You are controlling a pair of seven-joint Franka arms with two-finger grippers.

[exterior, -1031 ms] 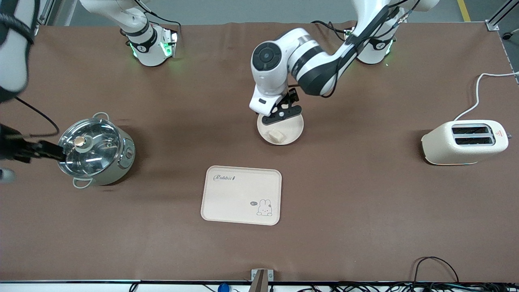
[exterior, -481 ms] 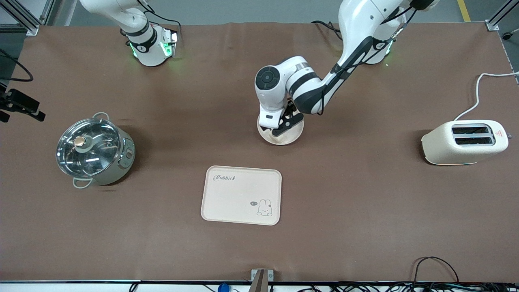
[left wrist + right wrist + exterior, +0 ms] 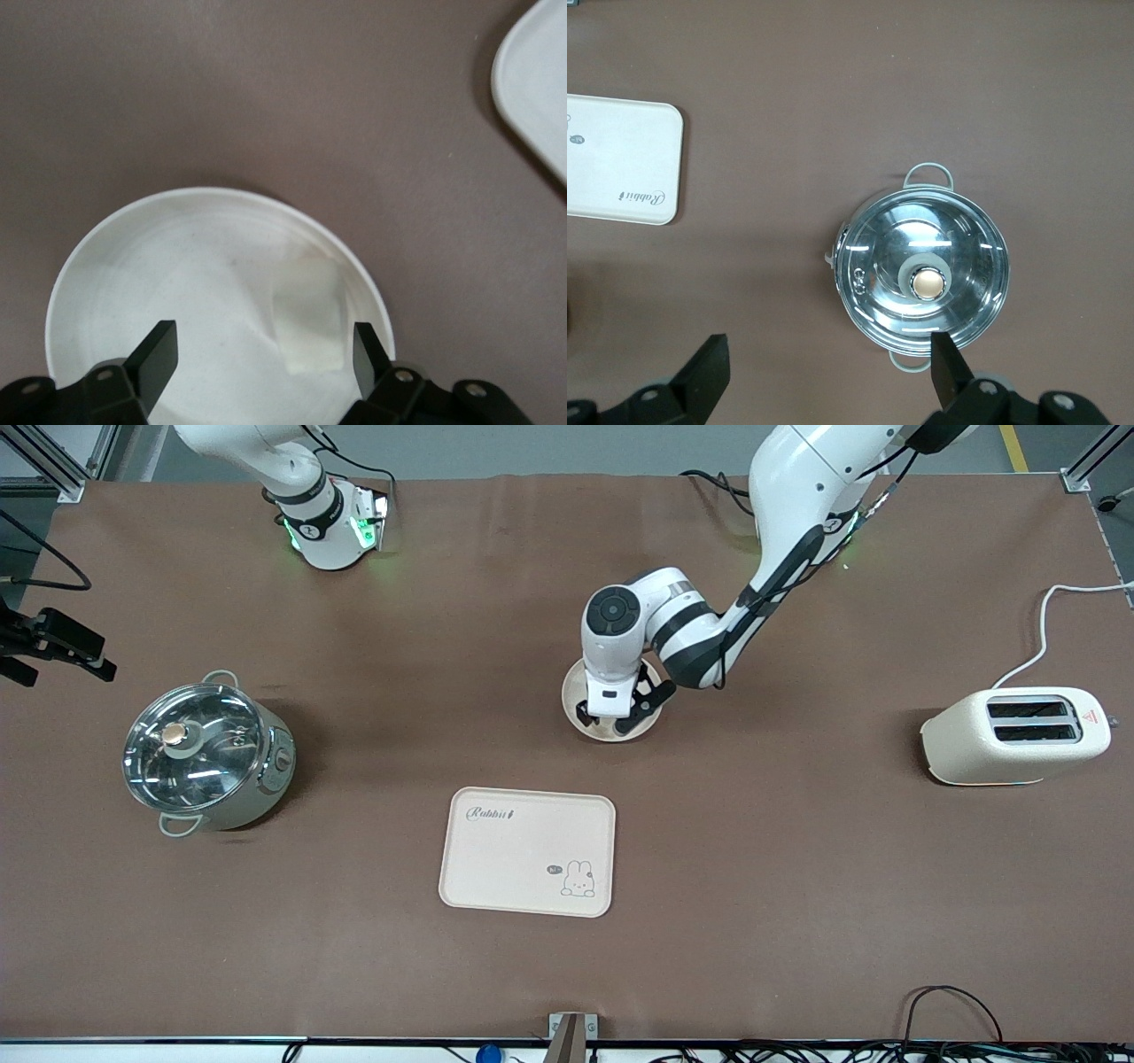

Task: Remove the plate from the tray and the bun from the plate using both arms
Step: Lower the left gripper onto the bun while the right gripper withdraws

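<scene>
The round cream plate (image 3: 573, 691) lies on the brown table between the tray and the robots' bases. In the left wrist view the small pale bun (image 3: 307, 319) lies on the plate (image 3: 177, 266). My left gripper (image 3: 607, 722) is open and low over the plate, its fingers (image 3: 159, 350) apart on either side of the bun without touching it (image 3: 264, 345). In the front view the gripper hides the bun. My right gripper (image 3: 58, 662) is open and empty, up in the air over the table's edge by the pot (image 3: 828, 354).
A steel pot with a glass lid (image 3: 208, 753) stands toward the right arm's end and shows in the right wrist view (image 3: 926, 274). The cream rabbit tray (image 3: 527, 850) lies nearer to the front camera than the plate. A cream toaster (image 3: 1014, 735) stands toward the left arm's end.
My left gripper has come down toward the plate and now straddles the bun. My right gripper has drawn away from the pot's lid and risen.
</scene>
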